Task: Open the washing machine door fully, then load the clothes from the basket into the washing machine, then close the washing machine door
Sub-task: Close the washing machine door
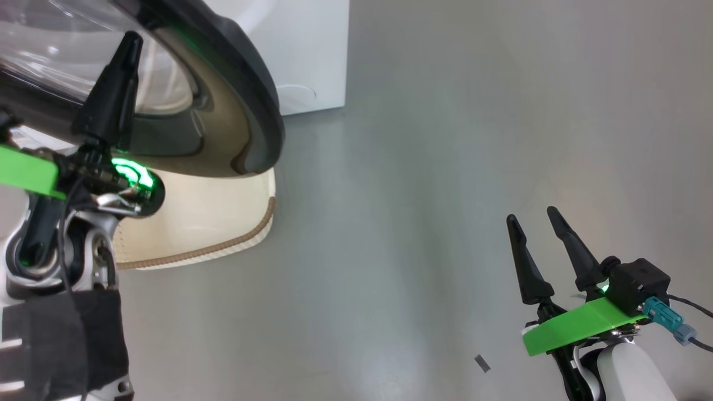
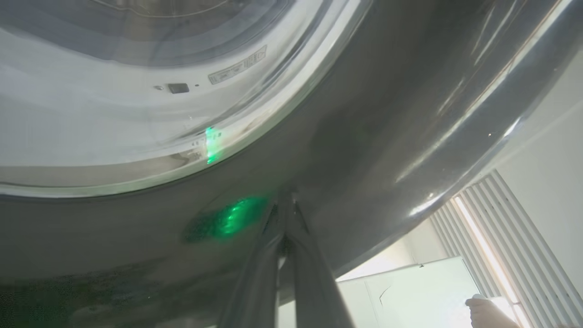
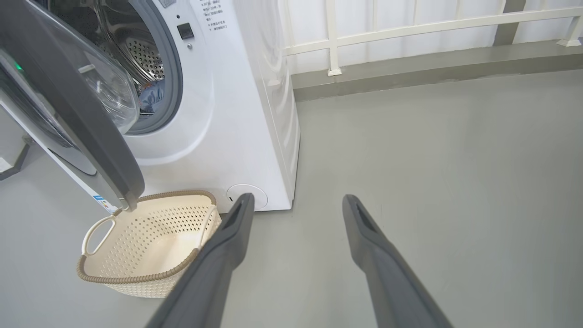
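Glossy black rim and bulging clear glass make up the washing machine door [image 3: 68, 100], which stands part-way open, swung out from the front of the washing machine [image 3: 237, 114]. In the right wrist view the steel drum [image 3: 141, 50] and blue-grey gasket [image 3: 175, 82] show past the door's glass bowl [image 3: 109, 91]. A bit of blue fabric from the clothes [image 3: 152, 95] lies low in the drum mouth.

The left end effector [image 2: 286, 200] has its two dark fingers pressed together. In the left wrist view their tips meet their own reflection on the door's dark rim, so they look to be touching it. The head view shows the same closed fingers lying against the door at the upper left. They clamp nothing.

The basket [image 3: 155, 228] sits on the grey floor [image 3: 432, 182] just in front of the machine, under the lower edge of the door. Its perforated cream walls, brown rim and white handles are plain to see. It is near the round lower hatch [image 3: 260, 202].

The right end effector [image 3: 297, 198] hangs over bare floor to the right of the machine, well apart from the door and the basket. Its fingers are spread wide with nothing between them. A white railing [image 3: 410, 27] runs along the back.
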{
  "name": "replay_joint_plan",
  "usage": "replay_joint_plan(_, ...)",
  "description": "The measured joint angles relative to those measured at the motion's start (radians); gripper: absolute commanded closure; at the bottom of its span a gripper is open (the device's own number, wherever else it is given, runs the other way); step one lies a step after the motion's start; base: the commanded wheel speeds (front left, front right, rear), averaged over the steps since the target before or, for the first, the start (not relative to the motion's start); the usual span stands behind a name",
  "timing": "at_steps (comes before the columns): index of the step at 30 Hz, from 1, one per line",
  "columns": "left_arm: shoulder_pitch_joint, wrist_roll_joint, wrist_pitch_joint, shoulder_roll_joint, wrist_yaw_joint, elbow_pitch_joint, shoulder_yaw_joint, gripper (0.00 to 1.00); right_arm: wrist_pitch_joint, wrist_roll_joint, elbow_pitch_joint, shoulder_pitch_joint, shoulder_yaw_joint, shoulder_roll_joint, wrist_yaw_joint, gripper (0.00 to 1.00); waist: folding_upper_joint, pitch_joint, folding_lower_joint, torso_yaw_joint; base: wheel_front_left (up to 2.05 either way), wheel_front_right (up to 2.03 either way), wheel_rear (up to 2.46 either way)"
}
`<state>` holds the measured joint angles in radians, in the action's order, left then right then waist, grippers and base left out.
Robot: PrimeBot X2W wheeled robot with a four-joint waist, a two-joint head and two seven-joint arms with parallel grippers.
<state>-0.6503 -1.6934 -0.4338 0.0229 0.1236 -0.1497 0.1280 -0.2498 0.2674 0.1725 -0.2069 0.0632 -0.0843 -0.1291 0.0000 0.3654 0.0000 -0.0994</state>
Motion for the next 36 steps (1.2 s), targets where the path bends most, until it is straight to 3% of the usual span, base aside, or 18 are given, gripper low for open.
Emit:
replay_joint_plan(28, 0.377, 0.065, 0.137, 0.001, 0.000, 0.118, 0.022, 1.00, 0.000, 0.000, 0.031, 0.051, 0.029, -0.004, 0.000, 0.00, 0.0000, -0.233, 0.0000, 0.097, 0.00, 0.00, 0.00)
replay_joint_plan(29, 0.388, 0.079, 0.146, 0.001, 0.000, 0.129, 0.021, 0.83, 0.000, 0.000, 0.031, 0.054, 0.029, -0.004, 0.000, 0.00, 0.0000, -0.240, 0.0000, 0.099, 0.00, 0.00, 0.00)
replay_joint_plan(30, 0.399, 0.102, 0.156, 0.001, 0.000, 0.140, 0.019, 0.46, 0.000, 0.000, 0.031, 0.057, 0.030, -0.004, 0.000, 0.00, 0.0000, -0.246, -0.0001, 0.102, 0.00, 0.00, 0.00)
replay_joint_plan(31, 0.410, 0.120, 0.168, 0.001, 0.000, 0.153, 0.016, 0.00, 0.000, 0.000, 0.031, 0.061, 0.029, -0.004, 0.000, 0.00, 0.0000, -0.251, 0.0000, 0.104, 0.00, 0.00, 0.00)
replay_joint_plan(36, 0.448, 0.286, 0.285, 0.044, 0.000, 0.228, -0.037, 0.00, 0.000, -0.009, 0.028, 0.067, 0.035, -0.011, 0.000, 0.00, 0.0000, -0.261, 0.0000, 0.118, 0.00, 0.00, 0.00)
